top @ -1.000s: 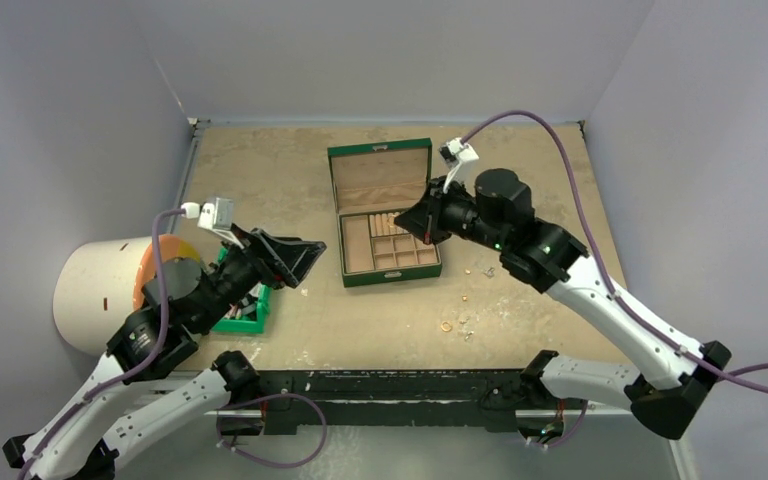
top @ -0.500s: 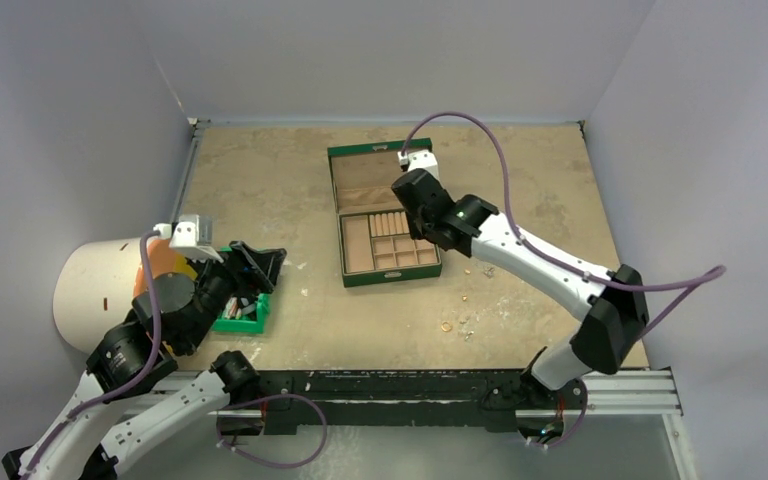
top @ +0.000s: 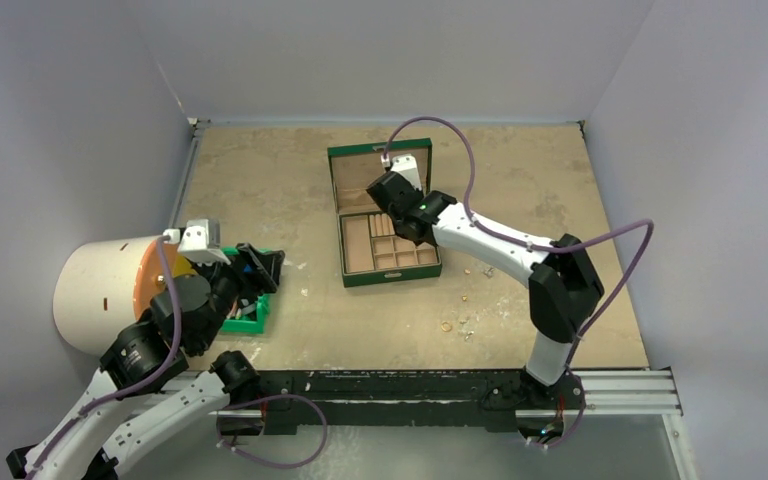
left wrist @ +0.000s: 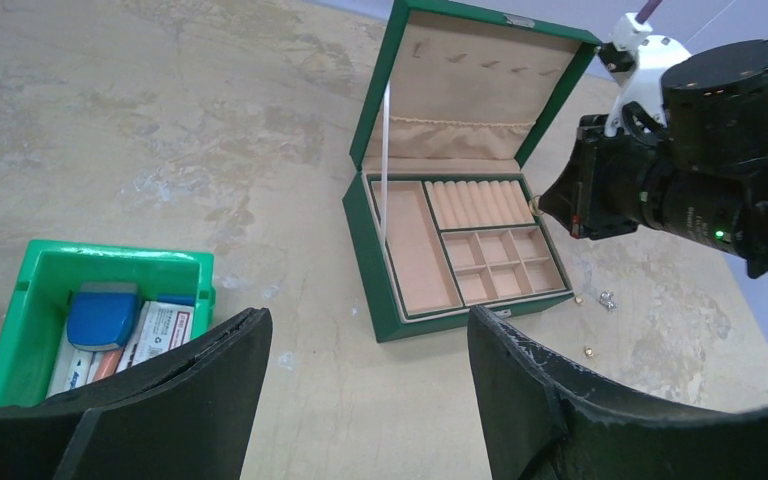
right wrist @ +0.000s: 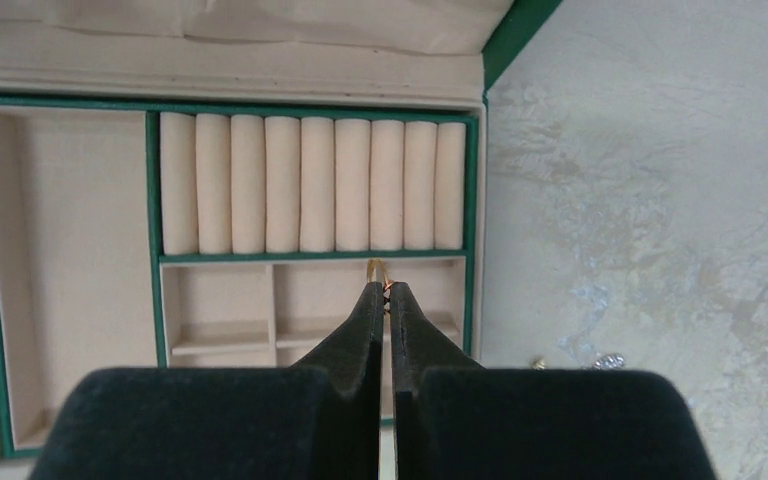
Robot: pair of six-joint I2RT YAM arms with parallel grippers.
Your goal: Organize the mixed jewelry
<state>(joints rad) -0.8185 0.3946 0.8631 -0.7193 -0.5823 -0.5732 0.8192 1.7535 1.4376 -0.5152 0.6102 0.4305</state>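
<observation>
From overhead I have the right arm (top: 490, 240) stretched across the table (top: 260, 180) so that its wrist hangs over the open green box (top: 392, 277). The tips are hidden under the wrist here, so this view does not tell me what they carry. The left pincer (top: 262, 266) sits spread wide above the small green bin (top: 242, 326), well apart from the box; I judge that it is parked there to leave the right side room to work. The rest of the mixed jewelry (top: 447, 326) lies as tiny gold and silver specks on the bare table, to the right of the box and in front of it. Through the left wrist camera I look between its spread fingers at the box, lid upright. The right pincer (left wrist: 548, 205) reaches in from the right with a gold ring (left wrist: 534, 205) at its tip, above the right end of the cushion rolls (left wrist: 475, 203). The right wrist camera settles it: the jaws are pressed together on the ring, a slim bright loop seen edge-on and poking out past the tips. It hangs over the small compartments just below the rolls; I cannot tell whether it touches anything. I judge that it is pinched by its rim so it can be slotted or dropped cleanly.
</observation>
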